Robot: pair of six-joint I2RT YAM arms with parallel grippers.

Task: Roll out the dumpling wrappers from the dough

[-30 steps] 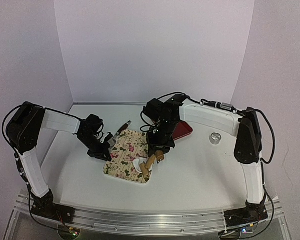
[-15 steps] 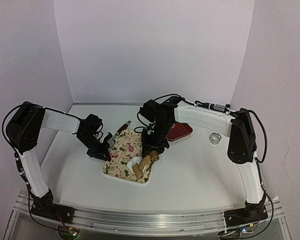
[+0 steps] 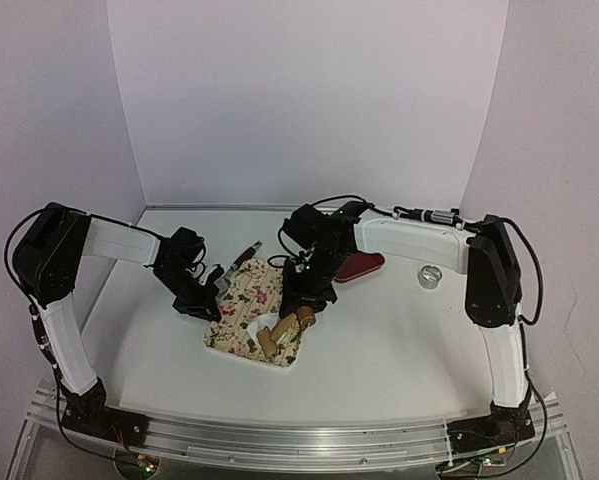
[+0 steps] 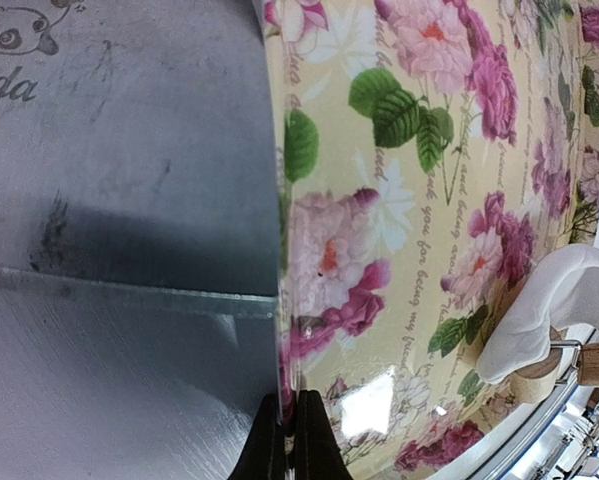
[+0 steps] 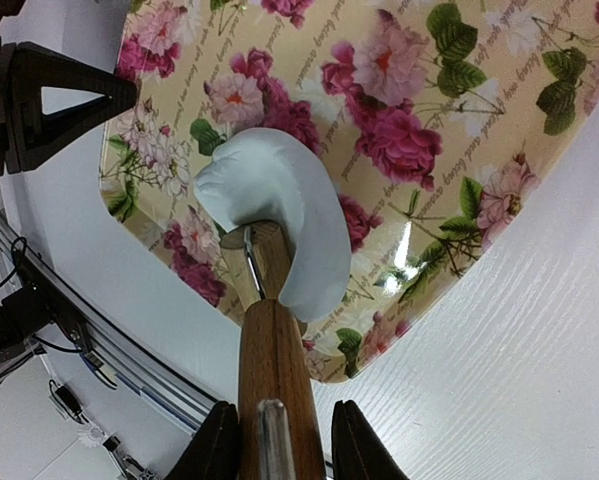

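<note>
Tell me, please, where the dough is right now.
In the right wrist view, the dough lies on the flowered tray near its front edge, at the tip of the wooden roller held by the right gripper.

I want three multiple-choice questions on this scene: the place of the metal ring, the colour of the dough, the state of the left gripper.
1. The metal ring lies: A on the flowered tray; B on the table, right of the red tray; C on the red tray.
2. The dough is: A white; B yellow; C pink.
3. The left gripper is: A open; B shut on the flowered tray's edge; C holding the ring.
Key: B, bare table surrounds it; A, it shows white; B, the fingers pinch the rim.
</note>
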